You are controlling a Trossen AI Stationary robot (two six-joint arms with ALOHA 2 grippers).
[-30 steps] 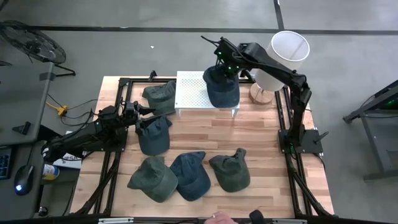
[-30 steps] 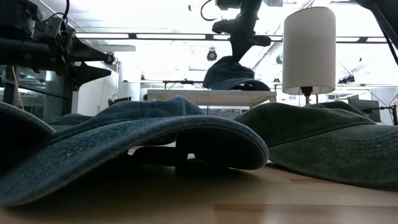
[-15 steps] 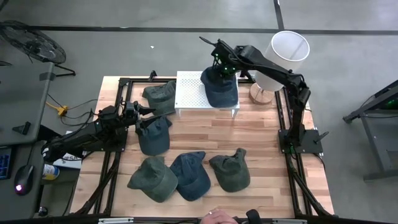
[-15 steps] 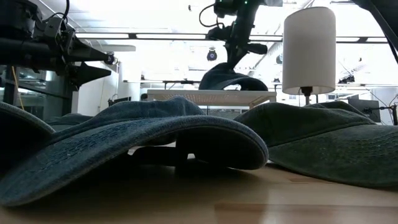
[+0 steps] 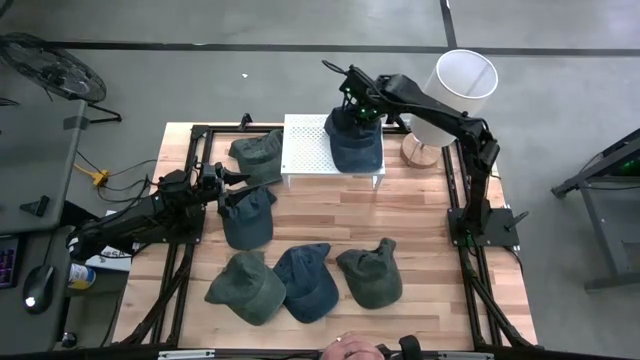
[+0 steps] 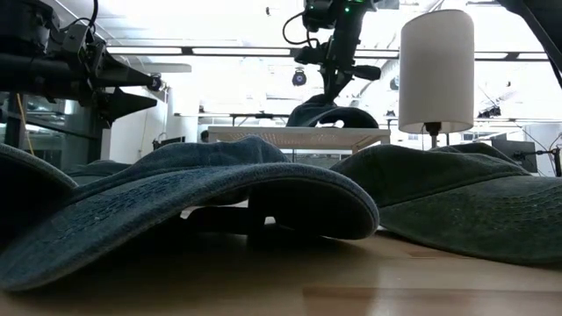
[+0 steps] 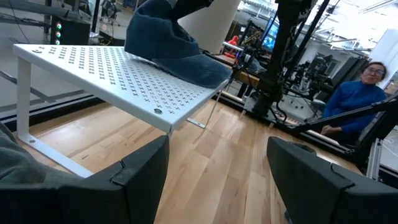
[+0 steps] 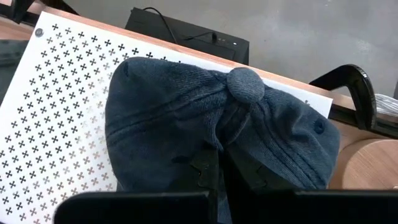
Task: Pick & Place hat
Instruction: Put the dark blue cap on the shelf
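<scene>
the blue hat (image 5: 355, 142) is sitting on the white perforated shelf (image 5: 310, 148), over the shelf's end nearest the white lampshade (image 5: 455, 90), with its brim reaching the shelf's near edge. in the low view the blue hat (image 6: 332, 115) is resting on the shelf top (image 6: 263, 134) with the arm coming down onto it from above. the right gripper (image 5: 358, 113) is pressing into the hat's crown from the shelf's far side, its fingers clenched on a fold of the denim; in the right wrist view the fingertips (image 8: 214, 171) are pinching the cloth just below the crown button, and the blue hat (image 8: 186, 130) is covering much of the perforated plate (image 8: 56, 99).

the left gripper (image 5: 228, 178) is hanging well to the side of the shelf away from the lampshade, above a dark blue cap (image 5: 246, 217) lying on the wooden table (image 5: 420, 220); its fingers (image 7: 134, 177) are spread apart and grasping nothing. an olive cap (image 5: 257, 152) is lying just beside the shelf on that same side. three more caps are lying in a row well in front of the shelf: a green one (image 5: 246, 287), a navy one (image 5: 306, 282) and another olive one (image 5: 371, 273).
</scene>
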